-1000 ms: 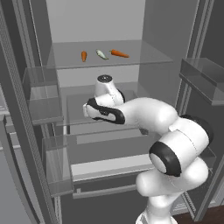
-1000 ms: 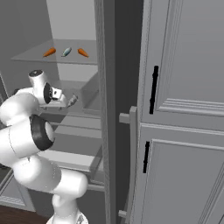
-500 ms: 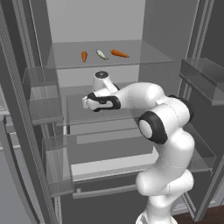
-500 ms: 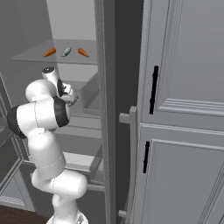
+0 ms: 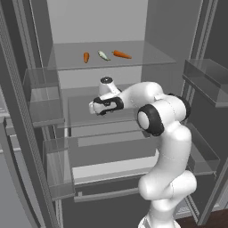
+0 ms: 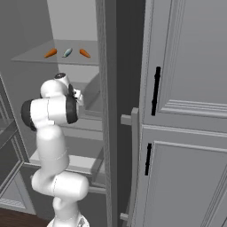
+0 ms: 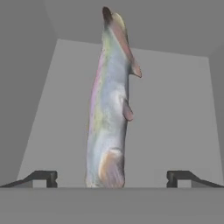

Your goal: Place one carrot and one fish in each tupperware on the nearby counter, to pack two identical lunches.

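Hand view looks along a pale silvery fish [image 7: 109, 109] that stretches from 6 o'clock up to 12 o'clock on a flat grey shelf [image 7: 175, 109], its length running away from the camera. The two dark fingers [image 7: 41, 177] stand wide apart, one at 8 o'clock and one at 4 o'clock, with the near end of the fish midway between them; they hold nothing and neither touches it.

Left base view shows the white arm [image 5: 162, 116] reaching into an open grey fridge [image 5: 111, 26], the gripper [image 5: 99, 107] lying level over a middle shelf [image 5: 80, 116]. On the glass shelf above, at about 12 o'clock from the gripper, lie three things in a row: a carrot [image 5: 86, 57] on the left, a small fish [image 5: 103, 55] in the middle, and a second carrot [image 5: 121, 54] on the right, near one another but apart.

Right base view gives the same row at 11 o'clock, with grey panelled cabinet doors [image 6: 186, 111] and black handles [image 6: 155, 91] from 1 to 5 o'clock.
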Controlling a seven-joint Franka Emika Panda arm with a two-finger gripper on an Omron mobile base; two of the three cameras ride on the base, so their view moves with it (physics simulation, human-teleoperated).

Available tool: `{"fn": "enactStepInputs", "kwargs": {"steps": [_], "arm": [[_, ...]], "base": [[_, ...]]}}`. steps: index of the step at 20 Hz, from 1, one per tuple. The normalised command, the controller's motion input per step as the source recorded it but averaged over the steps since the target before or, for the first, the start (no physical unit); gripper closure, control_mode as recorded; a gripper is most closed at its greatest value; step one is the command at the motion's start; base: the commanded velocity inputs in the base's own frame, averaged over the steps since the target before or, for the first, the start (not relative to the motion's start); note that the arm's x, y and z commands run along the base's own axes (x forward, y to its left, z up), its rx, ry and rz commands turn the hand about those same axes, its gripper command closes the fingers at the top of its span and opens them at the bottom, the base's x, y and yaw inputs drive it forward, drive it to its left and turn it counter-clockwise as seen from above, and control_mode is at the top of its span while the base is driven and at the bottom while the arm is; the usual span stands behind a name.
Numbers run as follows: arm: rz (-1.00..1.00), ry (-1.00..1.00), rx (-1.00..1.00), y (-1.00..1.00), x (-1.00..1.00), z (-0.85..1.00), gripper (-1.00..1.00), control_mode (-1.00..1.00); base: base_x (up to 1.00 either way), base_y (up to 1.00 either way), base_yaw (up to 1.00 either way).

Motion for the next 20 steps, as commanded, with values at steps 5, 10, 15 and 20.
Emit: {"fn": "enactStepInputs", "kwargs": {"steps": [5,10,15,20], "arm": [[0.0,0.0,0.0,-0.05,0.57,-0.02,-1.0,-1.0],[0.0,0.02,0.0,0.15,0.29,0.01,-1.0,-1.0],[0.0,-0.06,0.0,0.0,-0.01,0.01,-1.0,-1.0],[0.0,-0.17,0.0,0.0,0.19,0.0,-1.0,-1.0]], "base": [[0.0,0.0,0.0],[0.0,0.0,0.0],[0.0,0.0,0.0],[0.0,0.0,0.0]]}}
